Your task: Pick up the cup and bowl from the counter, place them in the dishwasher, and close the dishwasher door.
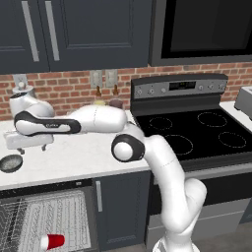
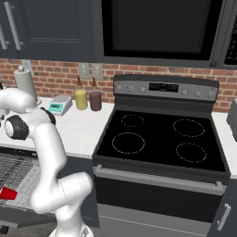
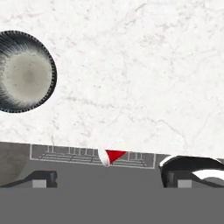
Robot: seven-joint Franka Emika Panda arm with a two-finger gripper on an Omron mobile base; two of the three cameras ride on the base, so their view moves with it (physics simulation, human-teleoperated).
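one of the two pieces, the cup [image 1: 52, 241], already lay tipped on its side on the wire rack of the open dishwasher [image 1: 59, 216], below the counter [image 1: 69, 160] edge. the bowl [image 3: 24, 72] sat upright on the counter's white stone, well off to the left in the hand view and not under the gripper [image 3: 109, 179]. the jaws stood wide, holding nothing, hovering above the stone near the counter edge.

the bowl looked stiff and probably ceramic, heavier than the plastic cup, with a smooth wall likely to slip. being shallow and wider than the cup, it seemed better taken by the rim, one finger inside and one outside, than spanned across its full width. a pinch on one side would likely let it tilt, so a firm, deep bite on the rim seemed wise. it could chip if dropped onto the rack.
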